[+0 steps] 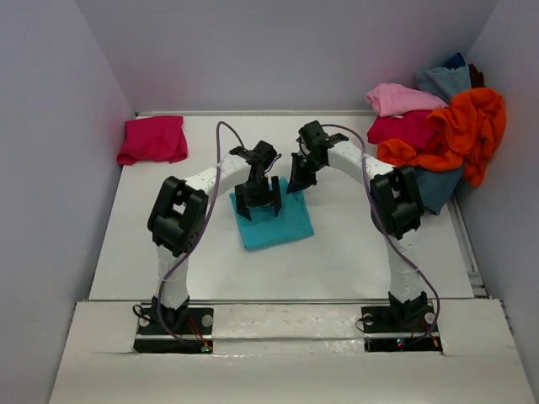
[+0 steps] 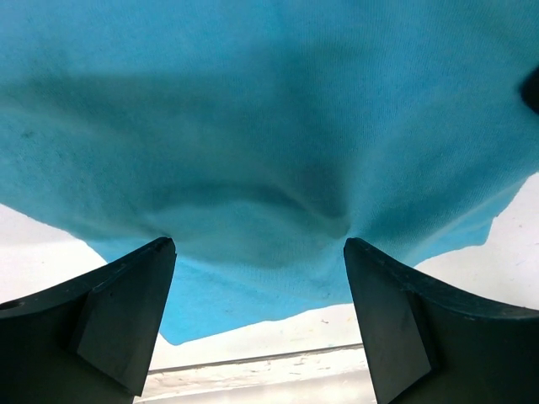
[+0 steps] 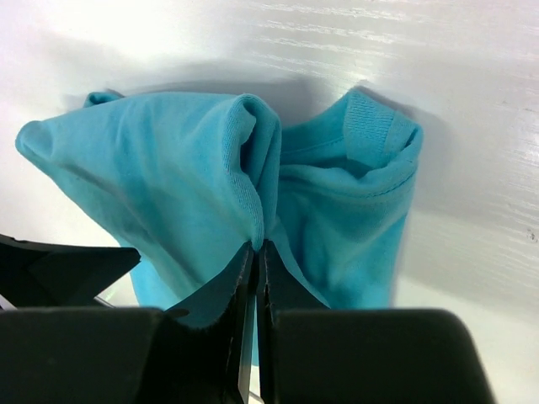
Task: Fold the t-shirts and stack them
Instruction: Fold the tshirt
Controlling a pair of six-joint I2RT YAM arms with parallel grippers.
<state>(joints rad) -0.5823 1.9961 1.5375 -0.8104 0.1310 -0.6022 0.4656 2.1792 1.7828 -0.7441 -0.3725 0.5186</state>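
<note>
In the middle of the top view the turquoise shirt (image 1: 282, 227) is pinched at its upper right corner by the right gripper (image 1: 296, 183), while the left gripper (image 1: 258, 207) is spread wide on its middle.

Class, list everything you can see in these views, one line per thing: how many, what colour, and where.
turquoise t-shirt: one, turquoise, middle of the table, partly folded
magenta-pink t-shirt: one, magenta-pink, folded, far left corner
heaped t-shirts: at least four, orange, light pink, crimson, dusty blue, far right corner
table: one, white, under everything
left fingers: two, black, open over the turquoise t-shirt
right fingers: two, black, shut on a fold of the turquoise t-shirt
</note>
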